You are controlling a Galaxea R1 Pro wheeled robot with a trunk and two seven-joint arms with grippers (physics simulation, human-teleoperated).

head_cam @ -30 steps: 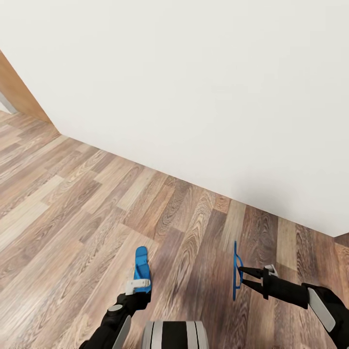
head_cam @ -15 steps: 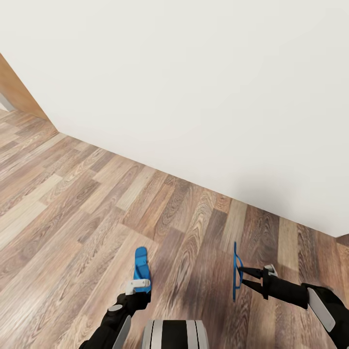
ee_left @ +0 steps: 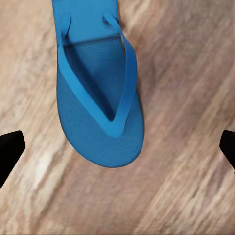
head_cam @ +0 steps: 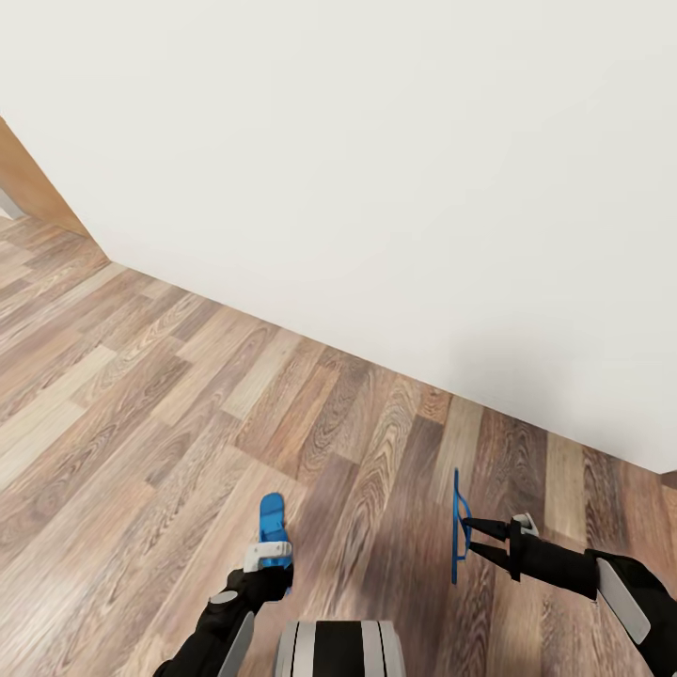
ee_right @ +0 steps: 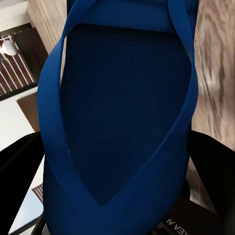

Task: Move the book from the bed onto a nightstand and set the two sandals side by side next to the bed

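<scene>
One bright-blue sandal [head_cam: 272, 528] lies flat on the wood-plank floor [head_cam: 122, 404], just ahead of my left gripper [head_cam: 270, 557]. In the left wrist view this sandal [ee_left: 100, 112] rests sole-down between the gripper's [ee_left: 117, 149] black fingertips [ee_left: 10, 152], which stand wide apart and touch nothing. The other sandal [head_cam: 457, 508] hangs on edge above the floor, with my right gripper [head_cam: 467, 534] shut on it. Up close, that sandal [ee_right: 122, 112] sits between the right gripper's [ee_right: 117, 166] dark fingers [ee_right: 19, 166]. The book, the bed and the nightstand are out of view.
A plain white wall [head_cam: 376, 169] runs across the view, closing off the floor ahead and to the right. An orange-brown wooden panel [head_cam: 28, 179] stands at the far left. Plank floor stretches out to the left. My own base [head_cam: 337, 649] is at the bottom edge.
The whole view has shifted a little, so the camera moved. The flat sandal now sits slightly nearer my left gripper in the picture. The right gripper still holds its sandal the same way.
</scene>
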